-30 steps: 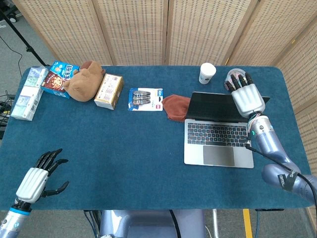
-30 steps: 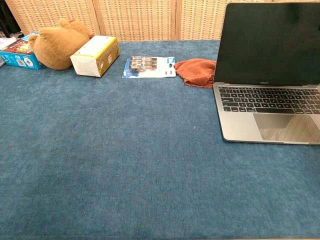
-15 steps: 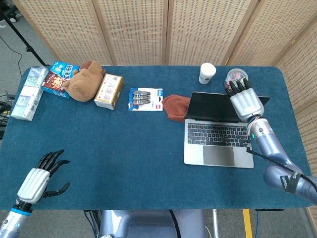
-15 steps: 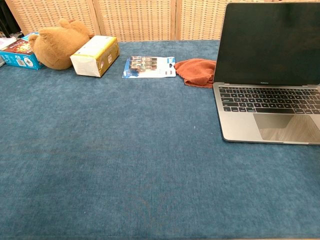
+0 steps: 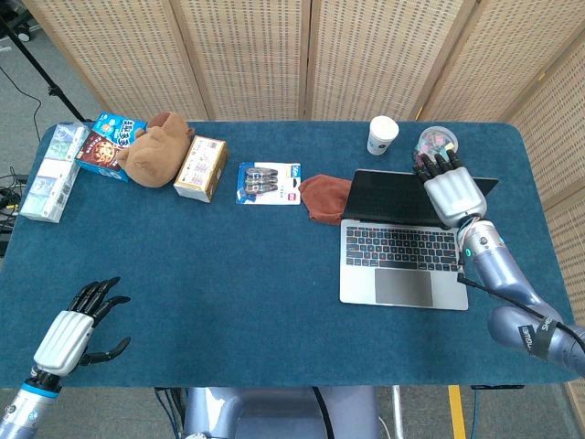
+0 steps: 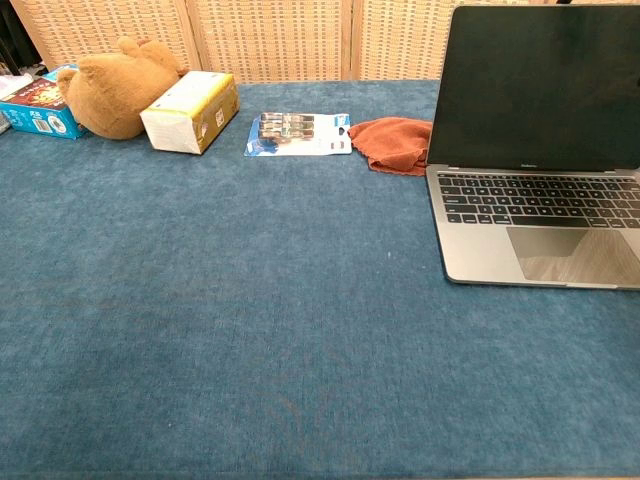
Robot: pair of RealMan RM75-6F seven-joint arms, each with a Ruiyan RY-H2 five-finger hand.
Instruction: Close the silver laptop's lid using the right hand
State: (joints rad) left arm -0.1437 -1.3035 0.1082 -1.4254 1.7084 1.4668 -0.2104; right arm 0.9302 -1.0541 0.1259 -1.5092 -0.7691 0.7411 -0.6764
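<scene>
The open silver laptop (image 5: pixel 402 242) sits near the surface's right edge; the right hand (image 5: pixel 450 187), fingers apart and empty, hovers at its lid's top edge; next, push the lid forward and down.

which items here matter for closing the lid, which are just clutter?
Job:
- open silver laptop with dark screen
- right robot hand, at the lid's top edge

Clutter:
- white paper cup
- rust-red cloth
- battery blister pack
- yellow-white carton
- brown plush toy
- left robot hand, idle
</scene>
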